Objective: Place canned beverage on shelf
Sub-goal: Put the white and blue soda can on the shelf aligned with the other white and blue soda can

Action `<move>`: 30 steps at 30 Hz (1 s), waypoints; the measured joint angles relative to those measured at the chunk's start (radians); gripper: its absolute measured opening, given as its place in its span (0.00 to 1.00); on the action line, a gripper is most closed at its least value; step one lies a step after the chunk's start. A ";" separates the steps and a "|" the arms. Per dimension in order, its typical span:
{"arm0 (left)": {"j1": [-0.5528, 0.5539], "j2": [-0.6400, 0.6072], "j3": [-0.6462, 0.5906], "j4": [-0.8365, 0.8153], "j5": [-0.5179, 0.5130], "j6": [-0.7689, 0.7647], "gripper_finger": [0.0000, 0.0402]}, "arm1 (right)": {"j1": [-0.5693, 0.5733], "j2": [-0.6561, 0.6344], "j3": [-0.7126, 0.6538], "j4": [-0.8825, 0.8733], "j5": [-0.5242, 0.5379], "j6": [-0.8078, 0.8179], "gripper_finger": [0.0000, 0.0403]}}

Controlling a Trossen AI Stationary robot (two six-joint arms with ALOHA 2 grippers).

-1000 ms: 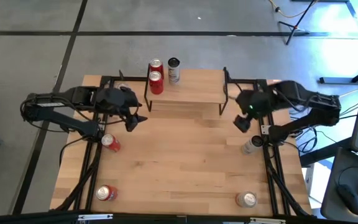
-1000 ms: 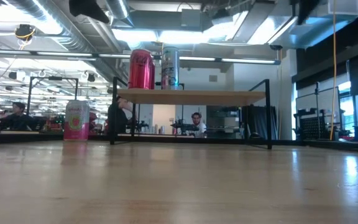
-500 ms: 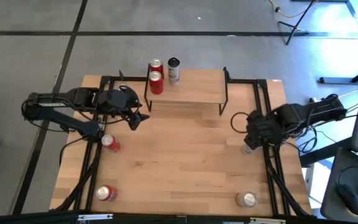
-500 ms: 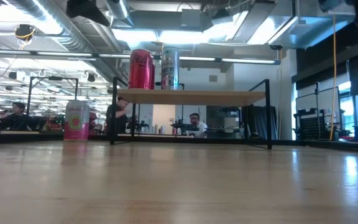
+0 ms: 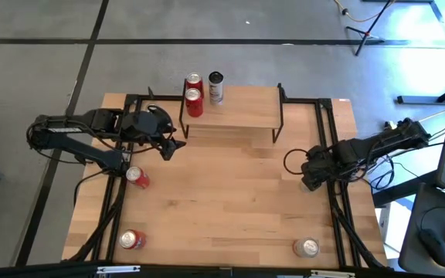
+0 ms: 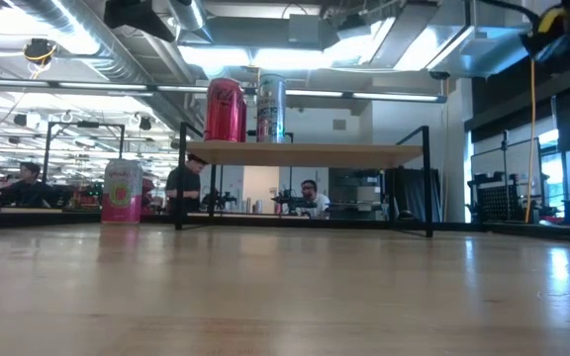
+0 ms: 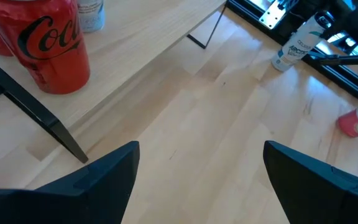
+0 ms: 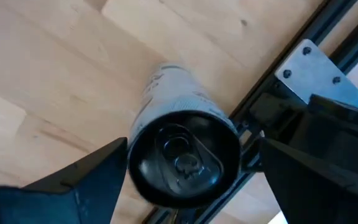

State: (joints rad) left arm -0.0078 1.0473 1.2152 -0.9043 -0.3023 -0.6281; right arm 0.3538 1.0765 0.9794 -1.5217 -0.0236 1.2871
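A white canned beverage [image 8: 166, 87] stands upright on the table by the right edge rail. My right gripper [image 8: 188, 146] [image 5: 311, 174] points straight down over it, open, with one finger on either side of the can's dark top; I see no touch. The gripper hides the can in the high view. My left gripper [image 5: 168, 147] [image 7: 201, 155] hovers open and empty by the shelf's near left leg. The low wooden shelf [image 5: 238, 108] [image 6: 305, 151] stands at the far middle on black legs. It carries two red cans [image 5: 194, 100] and a silver can [image 5: 215, 86].
More cans stand on the table: a red one [image 5: 137, 177] at the left, a red one [image 5: 132, 239] near left, and one [image 5: 307, 247] near right. Black frame rails [image 5: 338, 208] run along both table sides. People sit in the room beyond.
My right gripper has come down and toward the table's near edge, away from the shelf's right leg. It has turned about its wrist and now stands over the white can. The can has stayed in place.
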 joint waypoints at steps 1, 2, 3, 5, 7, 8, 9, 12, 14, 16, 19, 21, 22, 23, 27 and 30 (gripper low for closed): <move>0.000 0.000 0.000 0.000 0.000 0.000 0.82 | 0.000 0.000 -0.016 0.017 -0.004 -0.009 0.86; 0.000 0.000 0.000 0.000 0.001 0.001 0.82 | 0.000 0.001 -0.031 0.029 -0.004 -0.013 0.86; 0.000 0.000 0.000 0.000 0.001 0.001 0.82 | 0.000 0.001 -0.043 0.038 -0.005 -0.019 0.85; 0.000 0.000 0.000 0.000 0.001 0.001 0.82 | 0.000 0.001 -0.058 0.056 -0.014 -0.040 0.79; 0.000 0.000 0.000 0.000 0.001 0.001 0.82 | 0.000 0.001 -0.060 0.069 -0.006 -0.064 0.69; 0.000 0.000 0.000 0.000 0.001 0.001 0.82 | 0.000 0.001 -0.059 0.074 -0.001 -0.081 0.63; 0.000 0.000 0.000 0.000 0.001 0.001 0.82 | 0.000 -0.001 -0.059 0.080 0.002 -0.099 0.56; 0.000 0.000 0.000 0.000 0.000 0.001 0.82 | 0.000 0.001 -0.052 0.096 -0.014 -0.186 0.54; 0.000 0.000 0.000 0.000 0.000 0.002 0.82 | -0.001 0.009 -0.030 0.123 -0.047 -0.250 0.54; 0.000 0.000 0.000 0.000 0.000 0.002 0.82 | -0.001 0.013 0.000 0.163 -0.051 -0.310 0.54; 0.000 0.000 0.000 0.000 0.001 0.002 0.82 | 0.000 0.013 0.034 0.280 -0.014 -0.445 0.54; 0.000 0.000 0.000 0.000 0.001 0.002 0.82 | -0.003 0.024 0.048 0.437 0.004 -0.544 0.54; 0.000 0.000 0.001 0.000 0.001 0.002 0.82 | -0.014 0.034 0.056 0.508 0.007 -0.589 0.54; 0.000 0.000 0.000 0.000 0.001 0.002 0.82 | -0.028 0.049 0.065 0.568 0.007 -0.631 0.54; 0.000 0.000 0.001 0.001 0.008 0.002 0.82 | -0.074 0.152 0.133 0.687 0.011 -0.804 0.54; 0.000 0.000 0.001 0.003 0.009 0.002 0.82 | -0.116 0.264 0.222 0.644 -0.001 -0.948 0.54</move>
State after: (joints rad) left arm -0.0078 1.0473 1.2160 -0.9011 -0.2935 -0.6262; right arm 0.2379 1.3403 1.2019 -0.8781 -0.0248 0.3396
